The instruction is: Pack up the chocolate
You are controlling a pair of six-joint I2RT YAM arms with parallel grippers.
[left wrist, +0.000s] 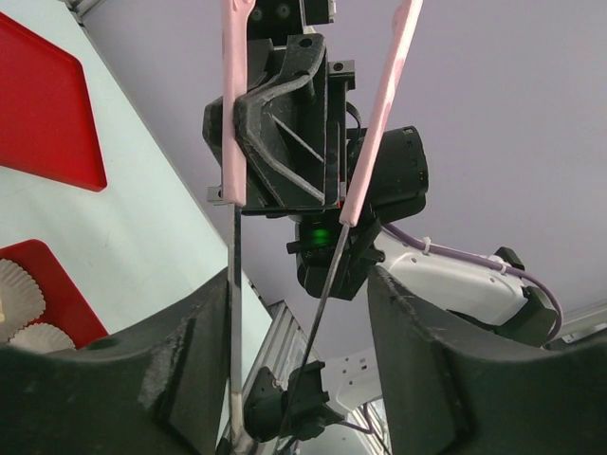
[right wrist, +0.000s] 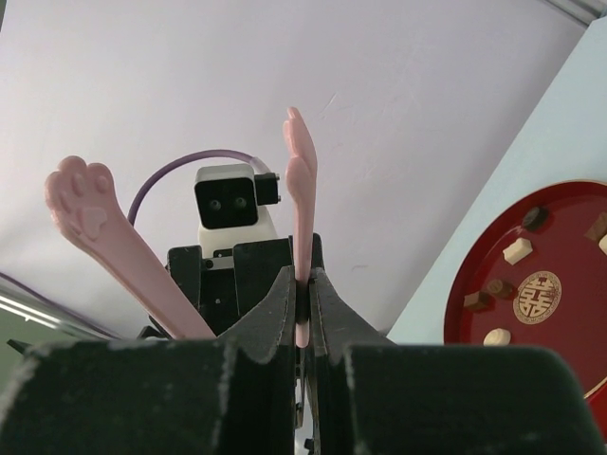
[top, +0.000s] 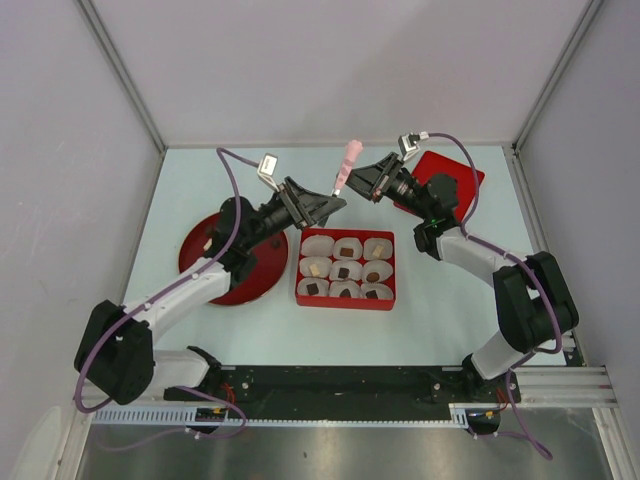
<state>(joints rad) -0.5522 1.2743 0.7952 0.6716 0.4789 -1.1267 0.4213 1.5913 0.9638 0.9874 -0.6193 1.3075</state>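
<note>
Chocolate (top: 345, 271) fills most paper cups (top: 318, 246) in the red box (top: 345, 303) (one far corner cup looks empty, so nearly done), more lies on the round plate (right wrist: 569, 246), and the right gripper (right wrist: 302, 284) pinches the tongs (top: 350, 160) while the left gripper (left wrist: 299, 313) gapes around them.

Paper cups (top: 318, 246): nine; tongs (top: 350, 160): one pair; loose chocolate (right wrist: 517, 250): roughly six

Pink tongs (left wrist: 384, 104) inside left end effector (left wrist: 299, 379)
</note>
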